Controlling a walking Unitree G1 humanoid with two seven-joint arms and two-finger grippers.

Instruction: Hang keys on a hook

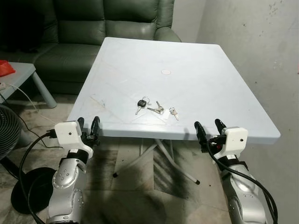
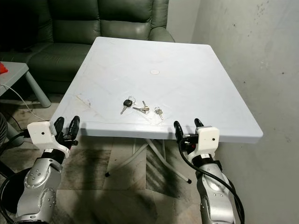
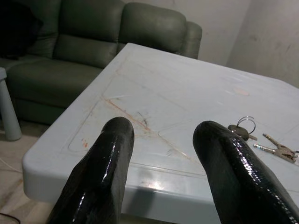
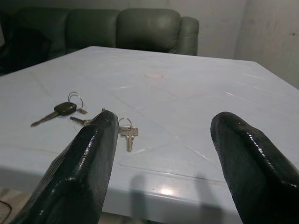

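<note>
Three sets of keys lie in a loose row just below the middle of the head views, on the white plastic bench (image 1: 187, 88) and near its front edge. The black-headed key (image 1: 140, 103) with its wire ring sits furthest toward the frame's left. The silver key bunch (image 1: 156, 109) is just beside it, in the middle. The small pair of keys (image 1: 173, 112) lies close on the other side, toward the frame's right. None of the three touches a pincer.

The left pincer (image 1: 88, 127) hangs at the lower left of the left eye view, just off the bench's front corner. Its two black fingers (image 3: 100, 172) stand apart, released and holding nothing. The right pincer (image 1: 209, 130) sits at the lower right, just in front of the bench edge. Its fingers (image 4: 84, 168) are likewise spread and empty, and in its wrist view the keys lie on the bench beyond them.

A small round cap (image 1: 166, 72) marks the bench's centre, and faint reddish scuffs show on the side toward the frame's left. A dark green sofa (image 1: 93, 37) fills the upper left behind the bench. A grey side table (image 1: 21, 74) stands at the left edge. A black fan base (image 1: 28, 191) rests on the floor at lower left. A stained pale wall (image 1: 261, 51) runs down the right side.
</note>
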